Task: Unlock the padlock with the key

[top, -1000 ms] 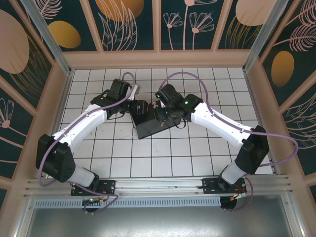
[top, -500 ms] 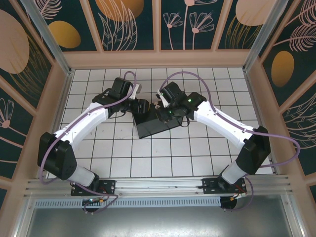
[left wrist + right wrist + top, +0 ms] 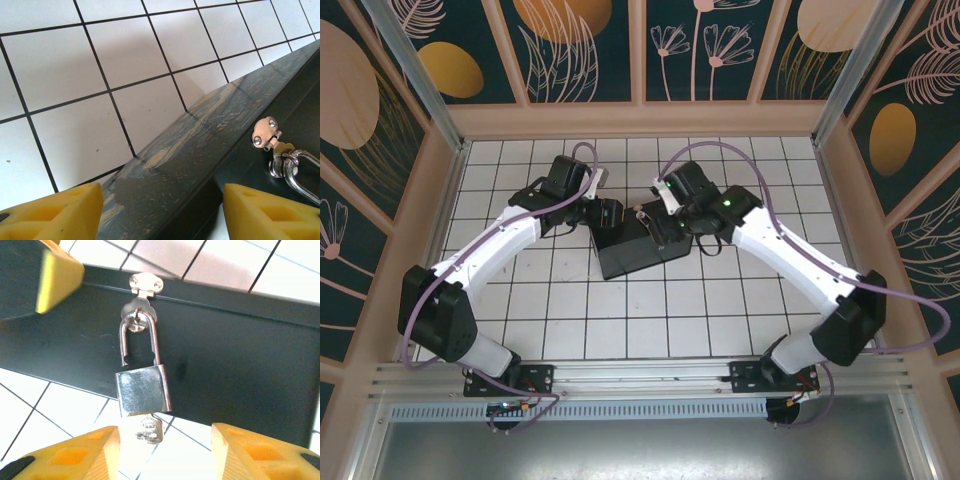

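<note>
The silver padlock (image 3: 142,390) hangs by its shackle from the hasp (image 3: 146,285) on the side of the black box (image 3: 225,350). One leg of the shackle stands free of the body. The key (image 3: 149,430) sticks out of the padlock's underside. My right gripper (image 3: 165,455) is open just below it, its yellow fingers either side of the key and touching neither key nor lock. My left gripper (image 3: 162,215) is open, with a corner of the painted lid (image 3: 200,145) between its fingers. The hasp (image 3: 265,134) and the padlock's shackle (image 3: 295,172) show at the right.
The box (image 3: 635,255) lies mid-table on the white grid floor (image 3: 620,320), with my left gripper (image 3: 605,215) at its far left corner and my right gripper (image 3: 655,225) at its far side. A left-gripper finger (image 3: 57,272) pokes in above the box. Wooden walls ring the table.
My right gripper has opened and let go of the key, which stays in the padlock. The right arm has drawn back a little to the right. The left arm has barely moved.
</note>
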Motion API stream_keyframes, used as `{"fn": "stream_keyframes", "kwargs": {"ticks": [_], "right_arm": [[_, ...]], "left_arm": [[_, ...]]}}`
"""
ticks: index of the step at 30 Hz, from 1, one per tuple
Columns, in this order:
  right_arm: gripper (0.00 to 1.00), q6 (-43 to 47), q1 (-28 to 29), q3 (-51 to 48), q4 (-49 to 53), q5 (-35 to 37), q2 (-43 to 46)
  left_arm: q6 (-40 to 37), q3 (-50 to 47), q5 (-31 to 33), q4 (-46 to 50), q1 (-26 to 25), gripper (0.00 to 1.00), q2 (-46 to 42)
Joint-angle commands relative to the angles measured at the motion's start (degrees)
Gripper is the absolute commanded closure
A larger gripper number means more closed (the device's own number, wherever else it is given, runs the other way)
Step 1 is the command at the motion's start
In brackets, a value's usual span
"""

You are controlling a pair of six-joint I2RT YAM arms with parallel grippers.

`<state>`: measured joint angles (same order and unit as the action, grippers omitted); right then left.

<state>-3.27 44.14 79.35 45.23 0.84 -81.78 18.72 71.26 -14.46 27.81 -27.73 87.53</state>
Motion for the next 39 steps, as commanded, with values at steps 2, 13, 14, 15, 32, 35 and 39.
{"fn": "stream_keyframes", "kwargs": {"ticks": [2,13,14,15,32,35,39], "right_arm": [[0.45,7.1,6.9,-6.5,-12.5,7.3,6.1],[0.38,43.3,13.9,-36.4,-46.0,23.7,14.2],[0.38,46.4,13.8,-38.6,-50.3,24.5,15.1],[0.37,48.8,13.2,-40.3,-53.1,23.9,15.9],[0.41,55.4,8.6,-34.6,-51.4,12.4,16.2],[0.42,56.1,7.2,-34.5,-51.5,9.9,14.8],[0.41,56.9,5.0,-33.3,-50.7,7.3,13.3]], "left_arm": [[-0.2,1.3,2.2,1.2,0.7,0.36,1.6],[-0.6,1.2,2.1,1.3,0.7,0.36,1.6],[-0.6,1.2,2.0,1.3,0.6,0.36,1.7],[-0.6,1.2,2.0,1.3,0.7,0.36,1.8],[-1.3,0.6,1.8,0.5,0.7,0.36,2.6],[-1.6,0.6,1.8,0.5,0.7,0.37,2.6],[-1.8,0.6,1.6,0.5,0.7,0.36,2.8]]}}
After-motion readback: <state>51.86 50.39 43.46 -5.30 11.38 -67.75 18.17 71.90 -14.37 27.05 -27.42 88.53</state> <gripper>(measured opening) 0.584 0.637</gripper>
